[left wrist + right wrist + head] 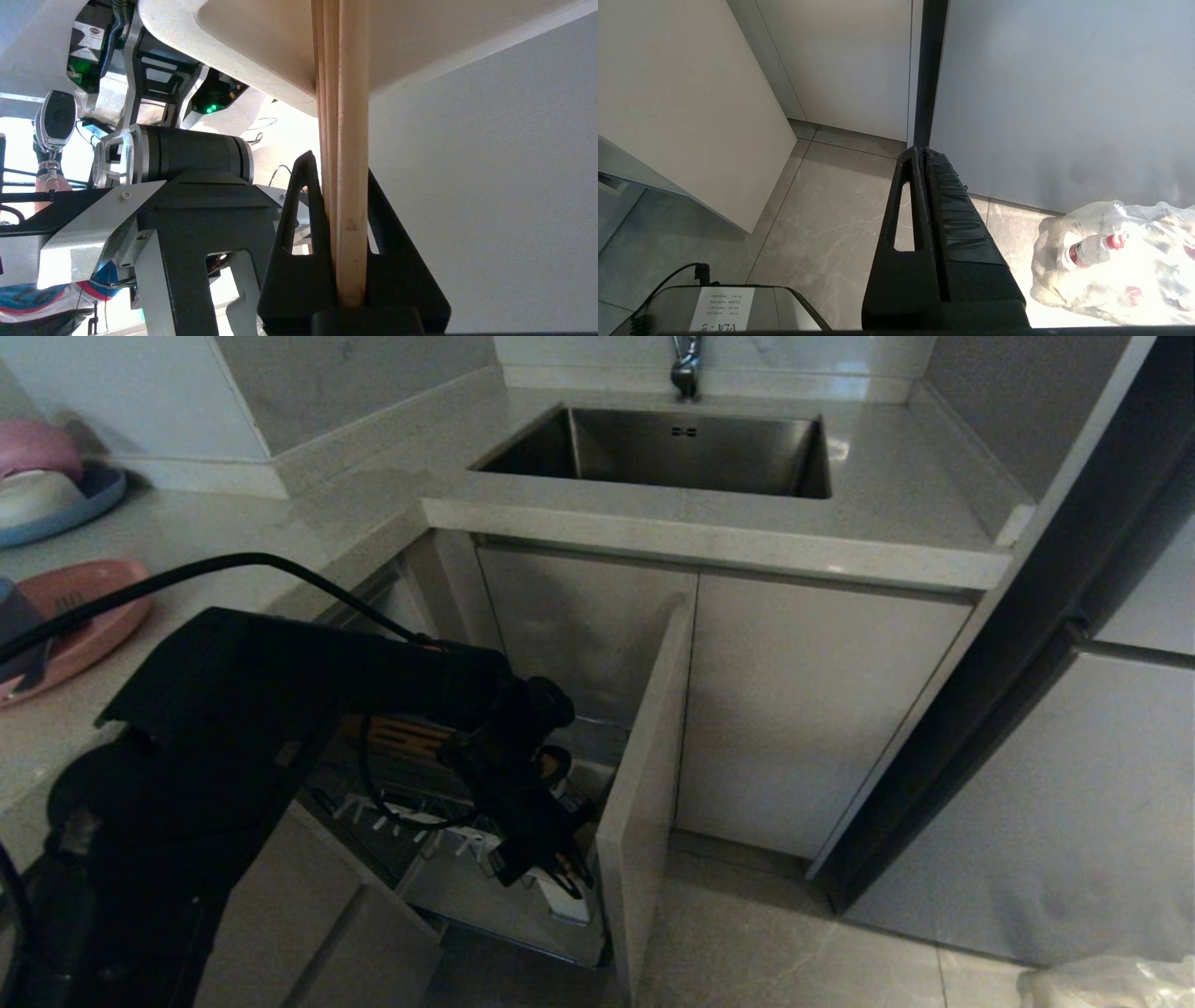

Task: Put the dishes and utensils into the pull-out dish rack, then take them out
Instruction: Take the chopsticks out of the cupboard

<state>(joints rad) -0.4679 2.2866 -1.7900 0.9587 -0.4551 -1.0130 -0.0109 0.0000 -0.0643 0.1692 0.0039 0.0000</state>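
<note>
My left gripper (343,186) is down inside the pull-out chrome wire dish rack (523,896), near its beige cabinet-front panel (644,784). Black fingers (303,219) pinched nearly together on a bundle of long light-brown wooden chopsticks (348,154); the sticks stand straight up between the pads, all side by side. White pegs (448,840) and a white square utensil cup (565,901) sit just beside the gripper at the rack's front end. Slotted brown wooden strip (401,737) partly hidden behind my arm.

My right gripper (922,161) hangs over the grey tiled floor (831,210), fingers pressed together, holding nothing.

Salmon-pink round plate (89,625) lies at the left edge of the pale stone countertop (280,532). Steel sink (672,448) toward the far edge.
</note>
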